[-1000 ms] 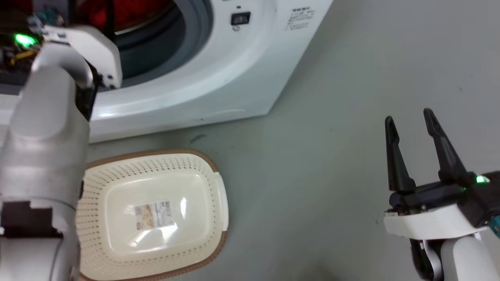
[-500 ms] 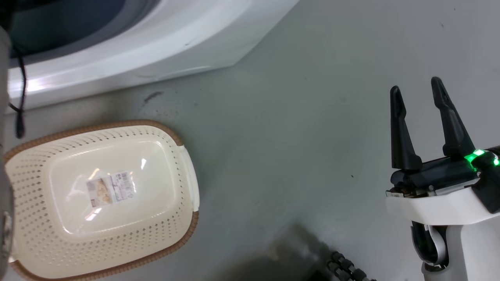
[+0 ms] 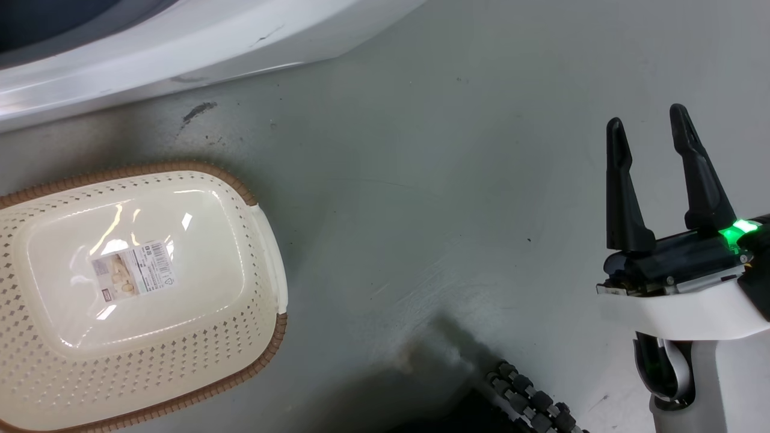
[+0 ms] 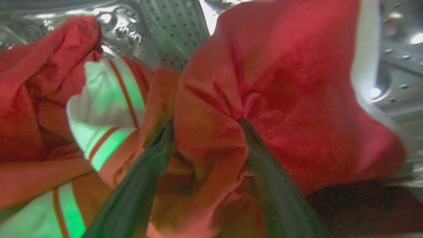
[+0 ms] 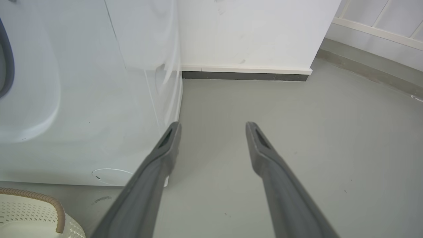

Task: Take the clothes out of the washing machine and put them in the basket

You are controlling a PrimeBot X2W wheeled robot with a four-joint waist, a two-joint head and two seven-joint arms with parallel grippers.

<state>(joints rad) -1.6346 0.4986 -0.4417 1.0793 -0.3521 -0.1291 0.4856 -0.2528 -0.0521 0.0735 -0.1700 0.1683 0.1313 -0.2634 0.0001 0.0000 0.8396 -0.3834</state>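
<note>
In the L wrist view the left gripper (image 4: pixel 205 124) is seen inside the perforated steel drum (image 4: pixel 172 29). Its fingers are spread apart, w/ a fold of the plain red garment (image 4: pixel 281 82) bunched between them and the striped garment (image 4: pixel 105 99) lying just beside, at that view's left. In the head view the right gripper (image 3: pixel 648 117) is held over the grey floor (image 3: pixel 421 180), fingers parted w/ nothing gripped, well apart from the basket (image 3: pixel 180 165), which is set on the floor near the washing machine (image 3: pixel 180 42).

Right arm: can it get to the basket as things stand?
Probably yes. The right claw is open and empty, and bare floor lies between it and the basket, which sits uncovered to its left.
</note>
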